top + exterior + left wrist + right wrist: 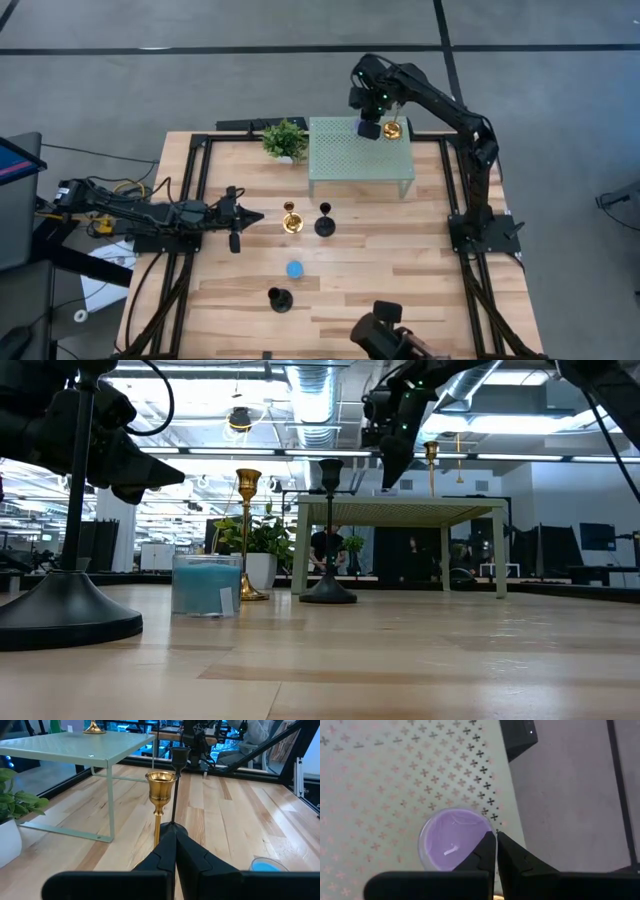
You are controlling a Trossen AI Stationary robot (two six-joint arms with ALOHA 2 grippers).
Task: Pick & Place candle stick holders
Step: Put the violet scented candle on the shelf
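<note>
The right gripper, its fingers closed together and holding nothing, hovers above the purple candle holder on the green perforated stand, so the placing step seems finished and the next move probably calls for fetching another holder from the wooden table, while the left gripper, also closed and empty, waits near the gold candlestick holder.

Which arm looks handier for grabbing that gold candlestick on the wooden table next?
Probably the left: its claw sits beside the gold candlestick, while the right claw is over the green rack.
</note>
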